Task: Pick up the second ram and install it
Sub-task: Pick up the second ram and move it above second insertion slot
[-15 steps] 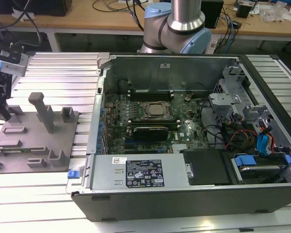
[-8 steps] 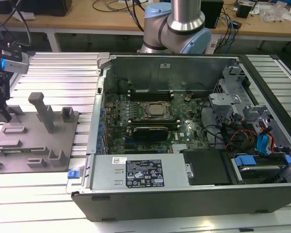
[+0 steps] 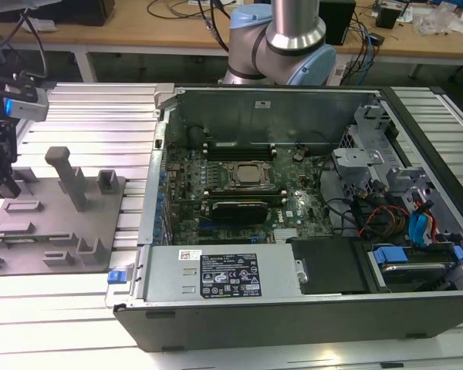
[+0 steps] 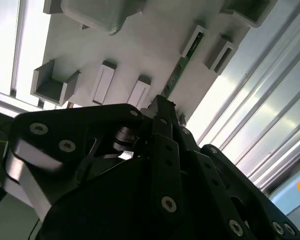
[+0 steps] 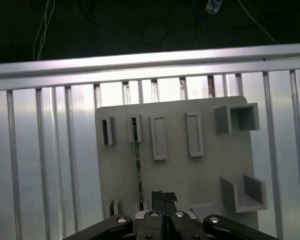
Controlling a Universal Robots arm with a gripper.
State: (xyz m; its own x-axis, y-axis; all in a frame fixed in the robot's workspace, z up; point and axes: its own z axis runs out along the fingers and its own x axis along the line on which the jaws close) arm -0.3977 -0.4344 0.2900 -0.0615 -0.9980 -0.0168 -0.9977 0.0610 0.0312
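The second ram [image 5: 138, 165] is a thin green stick standing on its edge in a slot of the grey fixture plate [image 5: 190, 175]. The second wrist view shows its green edge [image 4: 182, 65] running between two slot blocks. My gripper [image 5: 163, 197] hangs over the plate's near end, its dark fingers pressed together and empty. They sit just beside the ram's end, not around it. In the exterior view the gripper [image 3: 8, 183] is at the far left, above the plate [image 3: 100, 223].
A grey upright post [image 3: 62, 176] and several small blocks stand on the fixture plate. The open computer case [image 3: 293, 193], with its motherboard and processor plate [image 3: 243, 174], lies to the exterior view's right. Ribbed aluminium table slats [image 5: 40, 165] surround the plate.
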